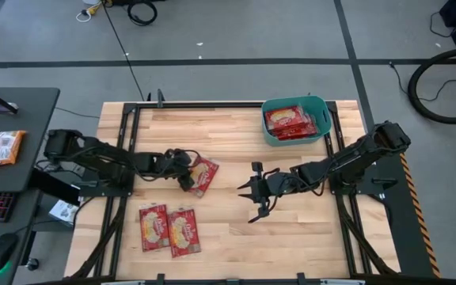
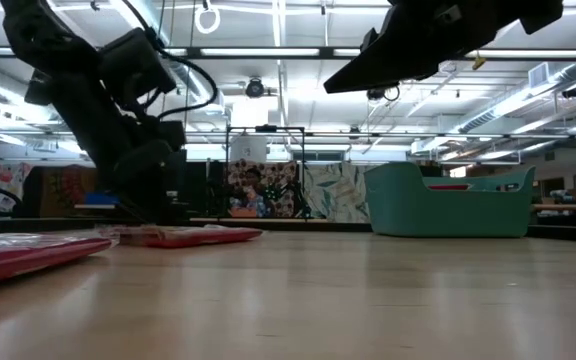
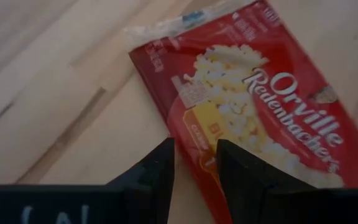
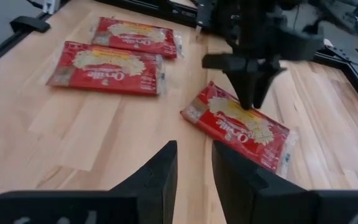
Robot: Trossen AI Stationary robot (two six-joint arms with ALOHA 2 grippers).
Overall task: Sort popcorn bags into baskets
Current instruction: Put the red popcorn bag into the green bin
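I'm seeing red popcorn bags (image 1: pixel 202 175) with pale yellow popcorn pictures and white lettering lying on the light wooden table (image 1: pixel 228 237). A teal basket (image 1: pixel 294 137) is sitting at the far right corner, showing more red inside.

We read "Orville Redenbacher's" in white script on the red bag (image 3: pixel 260 106) in the left wrist view. In the right wrist view we make out "Orville" on a bag (image 4: pixel 107 73) lying flat on the table; the print on the other bags there, and the small print everywhere, is too small for us to read.
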